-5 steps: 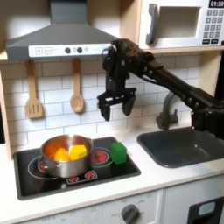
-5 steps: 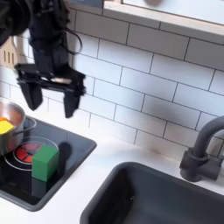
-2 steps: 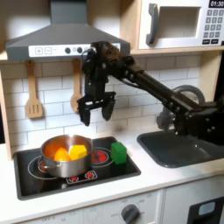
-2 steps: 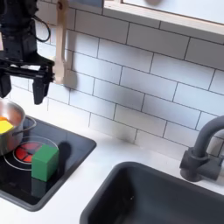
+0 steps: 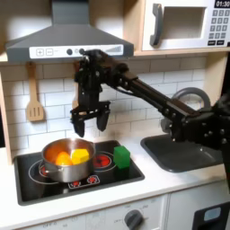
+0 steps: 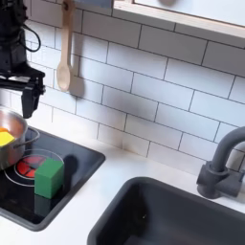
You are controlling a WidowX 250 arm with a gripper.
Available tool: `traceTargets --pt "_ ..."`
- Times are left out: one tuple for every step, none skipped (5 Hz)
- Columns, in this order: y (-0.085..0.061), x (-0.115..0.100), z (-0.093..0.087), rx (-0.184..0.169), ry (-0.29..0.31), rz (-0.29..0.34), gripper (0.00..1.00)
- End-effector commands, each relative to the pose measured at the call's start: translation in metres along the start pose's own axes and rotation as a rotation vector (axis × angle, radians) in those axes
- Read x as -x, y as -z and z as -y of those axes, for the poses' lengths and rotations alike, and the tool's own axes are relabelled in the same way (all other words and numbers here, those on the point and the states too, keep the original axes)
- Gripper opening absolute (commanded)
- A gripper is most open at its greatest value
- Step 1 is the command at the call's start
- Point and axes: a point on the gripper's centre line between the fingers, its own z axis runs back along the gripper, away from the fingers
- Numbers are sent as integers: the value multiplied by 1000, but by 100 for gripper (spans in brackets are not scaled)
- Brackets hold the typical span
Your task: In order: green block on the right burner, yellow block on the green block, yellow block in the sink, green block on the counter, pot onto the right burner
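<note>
The green block (image 5: 121, 156) (image 6: 50, 177) stands on the cooktop's burner on the first exterior view's right. The steel pot (image 5: 67, 162) (image 6: 10, 129) sits on the other burner. Inside it lie the yellow block (image 5: 81, 155) (image 6: 5, 139) and a rounder orange piece (image 5: 61, 157). My gripper (image 5: 91, 123) (image 6: 16, 100) hangs open and holds nothing, a little above the pot's back rim and apart from it. The grey sink (image 5: 184, 148) (image 6: 163, 215) lies at the right in both exterior views. The off-white counter (image 5: 175, 180) (image 6: 100, 187) surrounds the cooktop and the sink.
A black cooktop (image 5: 135, 171) (image 6: 81, 167) holds the pot and the block. The dark faucet (image 6: 220, 167) stands behind the sink. A wooden spatula (image 5: 34, 94) and a wooden spoon (image 6: 64, 48) hang on the tiled wall. Hood (image 5: 63, 40) and microwave (image 5: 184, 25) sit overhead.
My open gripper has swung to the first exterior view's left, from above the green block to above the pot. Blocks and pot have not moved.
</note>
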Motion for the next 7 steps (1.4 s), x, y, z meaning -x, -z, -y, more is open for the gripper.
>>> traceTargets --pt "12 4 -10 2 -19 -37 100" --pt "17 5 -13 -25 -20 -42 100" --pt "25 6 -18 -43 -27 -48 100" --pt "35 7 -19 -55 -35 -56 100" --pt "42 4 -19 -69 -53 -45 100" --pt "41 0 -15 -73 -46 -50 100" --pt "36 -6 -12 -55 -56 -37 100"
